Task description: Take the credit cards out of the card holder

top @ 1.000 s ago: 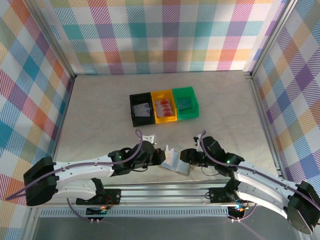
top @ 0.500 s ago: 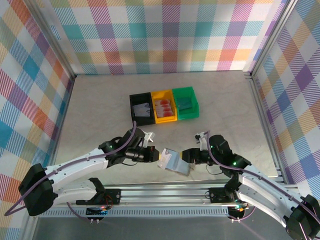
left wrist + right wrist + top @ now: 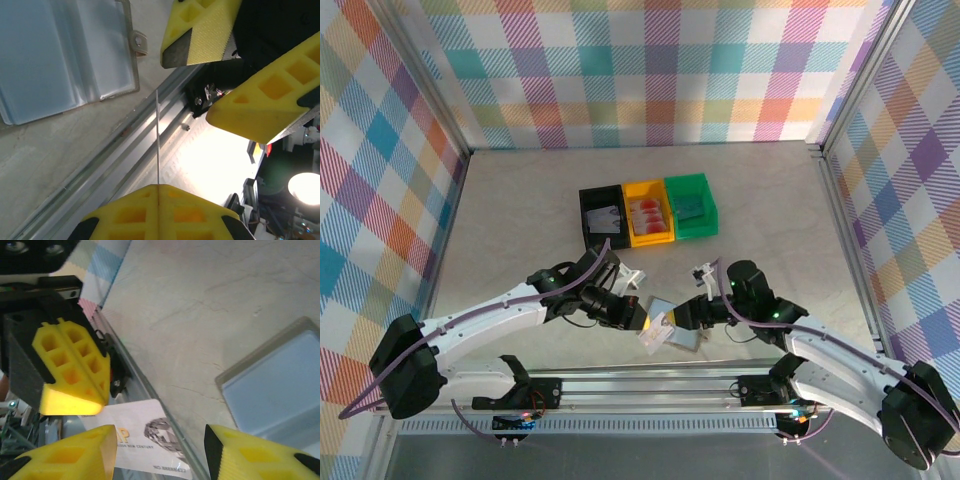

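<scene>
The card holder (image 3: 682, 338) lies open near the table's front edge, its pale blue-grey inside (image 3: 65, 55) facing up. My left gripper (image 3: 642, 322) is shut on a white credit card (image 3: 656, 334) just left of the holder. In the left wrist view the card (image 3: 158, 140) shows edge-on as a thin line rising from the closed yellow fingers (image 3: 158, 200). My right gripper (image 3: 688, 314) hovers open over the holder (image 3: 275, 385). Its yellow fingers (image 3: 65, 455) frame the card (image 3: 145, 440), which bears a diamond picture.
A black bin (image 3: 603, 222), a yellow bin (image 3: 649, 213) and a green bin (image 3: 691, 207) stand in a row mid-table, holding greyish, red and teal cards. The metal rail (image 3: 100, 165) of the table's front edge runs right below the grippers.
The left gripper has swung toward the holder's near-left corner and now holds the white card tilted above the table. The right gripper has drawn in closer over the holder.
</scene>
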